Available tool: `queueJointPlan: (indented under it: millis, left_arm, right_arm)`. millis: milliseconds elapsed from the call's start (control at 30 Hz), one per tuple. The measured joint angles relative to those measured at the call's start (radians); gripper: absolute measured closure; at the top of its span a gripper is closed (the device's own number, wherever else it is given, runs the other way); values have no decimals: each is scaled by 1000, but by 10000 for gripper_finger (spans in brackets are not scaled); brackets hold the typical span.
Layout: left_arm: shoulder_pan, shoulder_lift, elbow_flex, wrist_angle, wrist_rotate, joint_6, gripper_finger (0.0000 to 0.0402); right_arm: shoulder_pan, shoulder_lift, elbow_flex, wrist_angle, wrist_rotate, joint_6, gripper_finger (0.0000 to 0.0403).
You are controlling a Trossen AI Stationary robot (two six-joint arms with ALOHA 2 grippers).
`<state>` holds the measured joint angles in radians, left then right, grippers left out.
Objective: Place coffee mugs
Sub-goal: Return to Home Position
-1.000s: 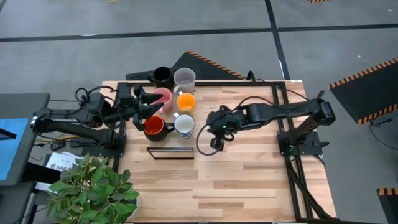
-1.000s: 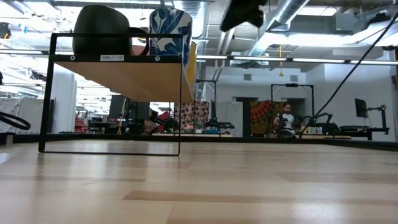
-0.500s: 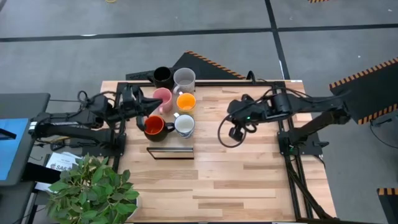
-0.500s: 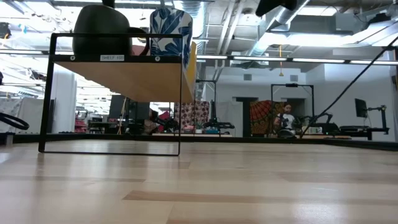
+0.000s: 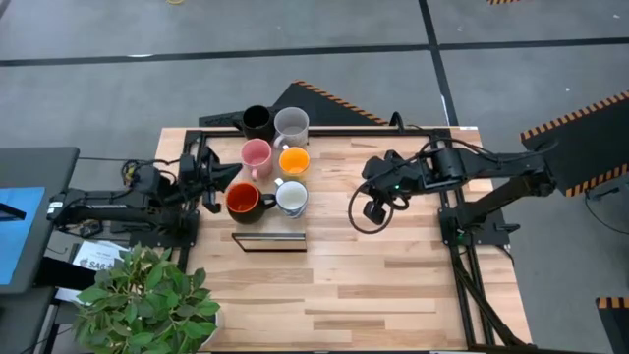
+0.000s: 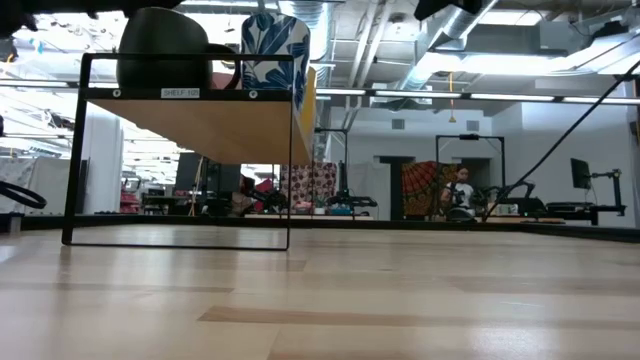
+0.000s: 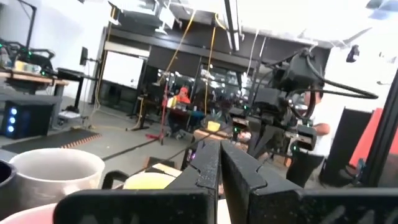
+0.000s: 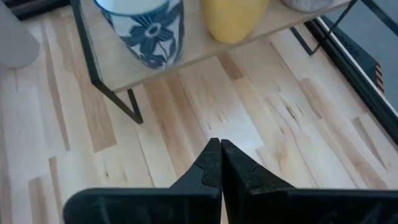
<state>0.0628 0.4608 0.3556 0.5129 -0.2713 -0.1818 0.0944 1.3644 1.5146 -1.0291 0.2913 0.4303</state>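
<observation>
Several coffee mugs stand upright in two rows on a small wooden shelf (image 5: 267, 183) at the table's far left: black (image 5: 257, 120), pale grey (image 5: 292, 124), pink (image 5: 256, 154), orange-yellow (image 5: 294, 159), red-orange (image 5: 242, 200) and white (image 5: 291, 198). My left gripper (image 5: 218, 184) is shut and empty, just left of the pink and red-orange mugs. My right gripper (image 5: 368, 180) is shut and empty above the table's middle, right of the shelf. The right wrist view shows the white flowered mug (image 8: 144, 28) and the orange-yellow mug (image 8: 233, 17) beyond my right gripper (image 8: 219, 148).
The shelf's black wire frame (image 6: 180, 150) stands on the wooden table (image 5: 373, 275). A potted plant (image 5: 147, 295) sits at the near left corner. Black rails (image 5: 444, 197) run along the far and right edges. A cable loop (image 5: 369, 211) hangs under my right arm.
My left gripper has shut and drawn back from the pink and red-orange mugs toward the table's left edge. My right gripper has moved away from the shelf toward the table's right and far edges, staying shut. The mugs have stayed in place.
</observation>
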Motion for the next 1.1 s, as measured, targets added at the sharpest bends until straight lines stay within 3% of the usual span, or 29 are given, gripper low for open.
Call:
queueJointPlan:
  millis: [267, 500, 667, 867, 1100]
  left_arm:
    - [0, -127, -98, -4, -3, -10, 402]
    - [0, -211, -209, 29, 13, -75, 401]
    - [0, -321, -227, 33, 24, -50, 401]
    - [0, -463, -227, -160, -8, -26, 401]
    - [0, -460, -231, -213, 7, -36, 401]
  right_arm:
    - [0, -2, 1, 12, 0, 16, 363]
    - [4, -2, 1, 12, -8, 31, 385]
    - [3, -2, 1, 10, -8, 41, 373]
    - [3, -2, 1, 12, -8, 42, 366]
    - [3, -2, 1, 9, -8, 60, 385]
